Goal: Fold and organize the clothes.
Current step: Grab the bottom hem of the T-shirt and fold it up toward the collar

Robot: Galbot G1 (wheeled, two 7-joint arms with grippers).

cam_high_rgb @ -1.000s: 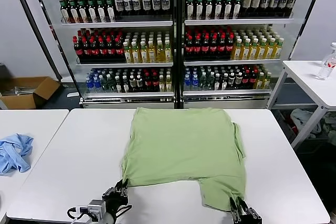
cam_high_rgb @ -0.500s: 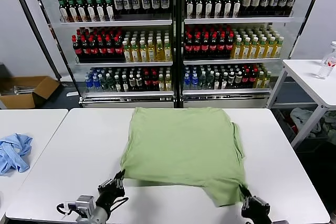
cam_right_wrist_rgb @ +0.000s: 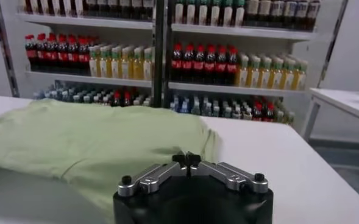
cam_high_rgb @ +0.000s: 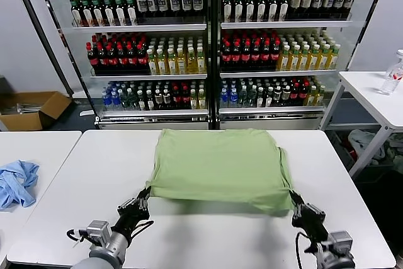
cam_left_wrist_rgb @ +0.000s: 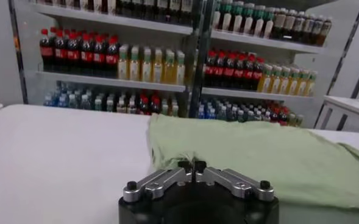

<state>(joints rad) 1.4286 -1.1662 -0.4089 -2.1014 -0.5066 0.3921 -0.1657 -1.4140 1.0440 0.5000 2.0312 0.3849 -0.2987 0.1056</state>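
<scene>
Light green polo shirt lies mid-table, its near hem lifted. Left gripper and right gripper are each clamped on a near corner. Fridge shelves are stocked with bottles.

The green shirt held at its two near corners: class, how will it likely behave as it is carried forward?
Likely floppy: the shirt sags between the left gripper and right gripper. Probably light, since two corner pinches lift its edge.
</scene>
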